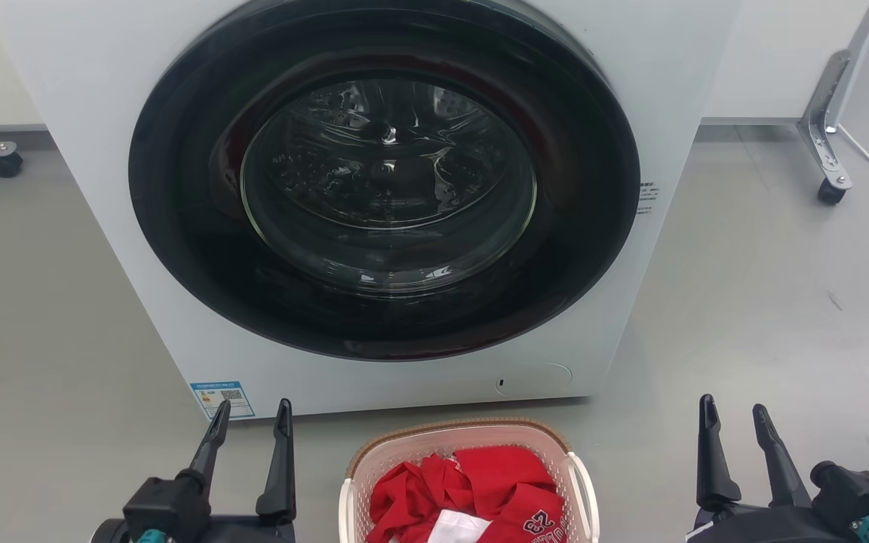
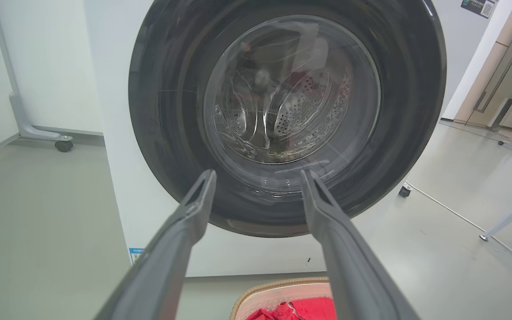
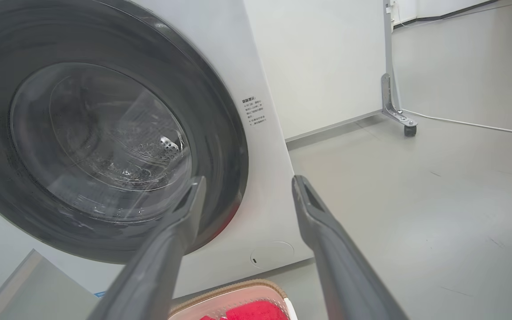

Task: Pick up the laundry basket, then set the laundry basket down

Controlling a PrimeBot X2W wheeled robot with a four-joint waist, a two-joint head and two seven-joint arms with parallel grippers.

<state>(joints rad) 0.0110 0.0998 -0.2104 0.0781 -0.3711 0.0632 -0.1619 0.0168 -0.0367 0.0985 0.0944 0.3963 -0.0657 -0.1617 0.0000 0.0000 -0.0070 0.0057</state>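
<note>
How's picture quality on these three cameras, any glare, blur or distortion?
Head view: sharp, evenly lit, bright reflections on the door glass. Left wrist view: wide-angle bulge bends the washing machine; left gripper soft up close. Right wrist view: pale sheen on the glass; right gripper likewise soft.

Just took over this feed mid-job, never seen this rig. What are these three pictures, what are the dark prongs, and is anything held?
The head view looks down from the robot's head at a white washing machine on a grey floor. The dark prongs are its grippers' fingers: left gripper at lower left, right gripper at lower right. The two wrist views each look along one gripper's own fingers. Between the grippers, on the floor, stands the laundry basket with red clothes inside. Both grippers are open and hold nothing; the basket is not yet lifted.
</note>
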